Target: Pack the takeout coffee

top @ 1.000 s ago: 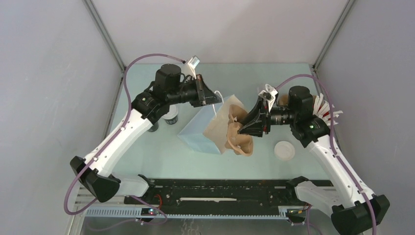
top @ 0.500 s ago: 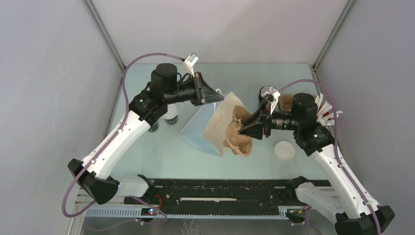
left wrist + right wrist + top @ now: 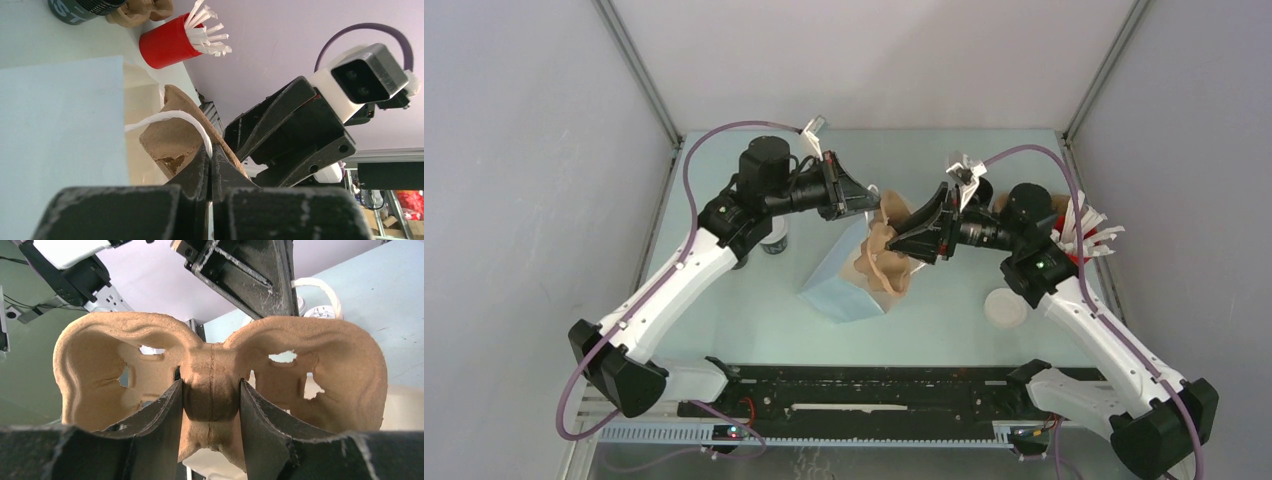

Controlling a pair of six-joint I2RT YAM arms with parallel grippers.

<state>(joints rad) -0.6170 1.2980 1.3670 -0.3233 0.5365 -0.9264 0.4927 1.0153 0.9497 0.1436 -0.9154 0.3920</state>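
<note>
Clearly the step in hand is loading the cup carrier [image 3: 882, 262] into the paper bag [image 3: 842, 292]. In the overhead view both sit at the middle of the frame. The bag leans on the table with its mouth turned toward the upper right. The brown pulp carrier is at that mouth with its lower part seemingly past the rim, though how deep it sits cannot be read.

The right gripper [image 3: 211, 390] is clamped on the carrier's central ridge. In its wrist view the two fingers pinch the middle post at bottom centre, and the two cup sockets spread to either side. The left gripper [image 3: 210, 155] is pinched on the bag's white cord handle [image 3: 170, 116], at the centre of its wrist view, holding up one wall of the mouth. The carrier's edge lies just beside those fingertips, and the two grippers stand close together.

Next, I judge, the right arm needs to push the carrier down inside the bag until it seats flat, with the left holding the mouth wide. The carrier's broad wings could catch on the rim or the cord. A cup [image 3: 774, 238] at the left of the overhead frame and a lid [image 3: 1005, 307] at the right sit outside the bag.
</note>
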